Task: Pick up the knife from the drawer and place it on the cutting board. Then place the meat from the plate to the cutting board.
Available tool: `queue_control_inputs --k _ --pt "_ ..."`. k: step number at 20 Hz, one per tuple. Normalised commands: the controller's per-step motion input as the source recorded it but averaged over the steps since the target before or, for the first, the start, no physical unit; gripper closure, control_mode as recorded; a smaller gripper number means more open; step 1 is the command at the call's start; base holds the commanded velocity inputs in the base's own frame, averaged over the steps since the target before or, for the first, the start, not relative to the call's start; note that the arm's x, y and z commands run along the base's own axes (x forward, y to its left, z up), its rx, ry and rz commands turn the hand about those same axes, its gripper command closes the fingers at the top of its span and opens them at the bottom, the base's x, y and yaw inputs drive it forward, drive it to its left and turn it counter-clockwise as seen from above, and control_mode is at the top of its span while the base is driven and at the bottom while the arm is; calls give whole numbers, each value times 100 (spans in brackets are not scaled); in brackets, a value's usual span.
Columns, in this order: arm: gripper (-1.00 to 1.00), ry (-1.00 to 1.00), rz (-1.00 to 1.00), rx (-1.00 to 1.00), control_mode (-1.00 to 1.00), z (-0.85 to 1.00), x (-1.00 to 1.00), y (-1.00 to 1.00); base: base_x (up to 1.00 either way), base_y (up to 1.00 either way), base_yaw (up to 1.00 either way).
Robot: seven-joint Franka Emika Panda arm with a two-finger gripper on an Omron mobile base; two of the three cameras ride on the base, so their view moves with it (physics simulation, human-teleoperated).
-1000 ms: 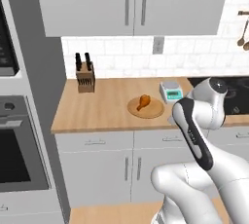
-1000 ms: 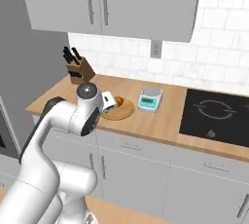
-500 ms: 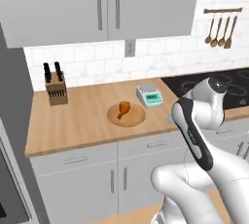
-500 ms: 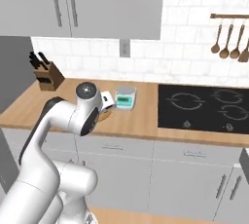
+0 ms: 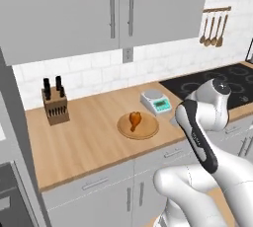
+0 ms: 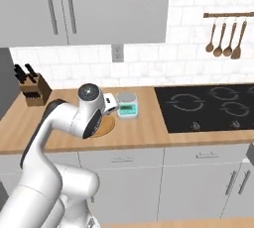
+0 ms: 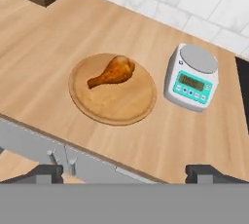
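Claw (image 7: pixel 124 173) (wide) above wooden counter (image 7: pixel 58 38)

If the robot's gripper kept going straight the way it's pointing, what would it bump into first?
Probably the round plate with the meat on it. The open gripper looks down at the counter, and the plate sits about mid-view. Depth is hard to judge, so it might meet the counter's front edge first.
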Motion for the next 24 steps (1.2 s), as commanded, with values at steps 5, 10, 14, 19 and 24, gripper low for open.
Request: queue_control_inputs --k 5,10,14,19,24 --pt "-100 0 0 0 100 0 0 0 43 50 -29" --pt "-100 3 -23 0 -100 -6 4 4 0 0 0" --pt "-100 2 -26 0 -100 -12 0 9 0 0 0" --pt "-100 9 -28 6 -100 -16 0 39 0 0 0" --pt "-100 16 -20 15 -100 -34 0 44 0 0 0"
